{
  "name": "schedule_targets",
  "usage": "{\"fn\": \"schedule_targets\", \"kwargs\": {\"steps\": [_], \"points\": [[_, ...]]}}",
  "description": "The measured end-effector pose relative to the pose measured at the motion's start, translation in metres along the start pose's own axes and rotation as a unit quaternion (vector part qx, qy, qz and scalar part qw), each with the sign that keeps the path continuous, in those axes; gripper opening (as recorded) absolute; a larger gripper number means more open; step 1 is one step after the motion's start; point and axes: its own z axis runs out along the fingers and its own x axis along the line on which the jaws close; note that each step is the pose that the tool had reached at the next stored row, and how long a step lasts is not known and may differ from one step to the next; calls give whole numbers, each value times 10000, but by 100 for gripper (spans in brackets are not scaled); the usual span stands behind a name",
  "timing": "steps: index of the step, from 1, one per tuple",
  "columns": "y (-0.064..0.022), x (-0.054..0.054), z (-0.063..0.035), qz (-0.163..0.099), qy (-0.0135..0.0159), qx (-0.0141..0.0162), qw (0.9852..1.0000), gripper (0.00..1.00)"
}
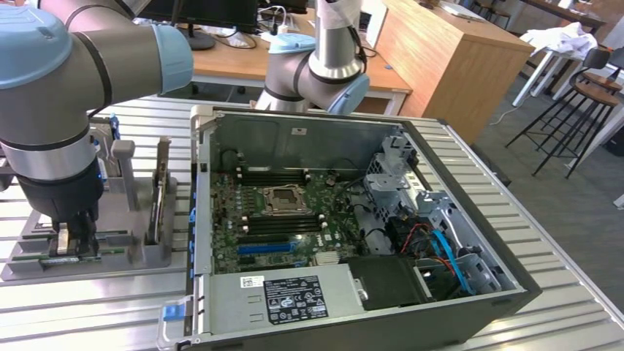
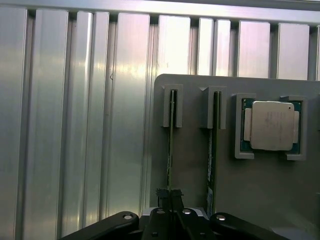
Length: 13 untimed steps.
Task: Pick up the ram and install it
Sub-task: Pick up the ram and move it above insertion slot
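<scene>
One thin stick, the ram [image 2: 171, 150], stands clamped in the tool [image 2: 170, 194] beside the holder [image 2: 190, 160] edge; likely light, stiff, brittle.

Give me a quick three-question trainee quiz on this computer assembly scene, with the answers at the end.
1. True or false: the gripper is shut on the ram, which stands on edge in the grey holder.
2. Multiple choice: what sits in the grey holder beside the ram and its twin stick? A) a processor chip B) a cooling fan C) a screwdriver
3. Fill in: in the exterior view, the open computer case stands on that view's ____ of the grey holder.
Key: 1 true; 2 A; 3 right.
</scene>
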Motion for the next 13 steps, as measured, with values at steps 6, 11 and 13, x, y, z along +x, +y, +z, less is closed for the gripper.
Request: {"fn": "schedule_targets", "kwargs": {"steps": [6, 11, 13], "points": [[0, 0, 0, 0, 0, 0, 10000, 11], [0, 0, -16, 0, 0, -2, 10000, 11], [-1, 0, -27, 0, 1, -4, 10000, 11]]}}
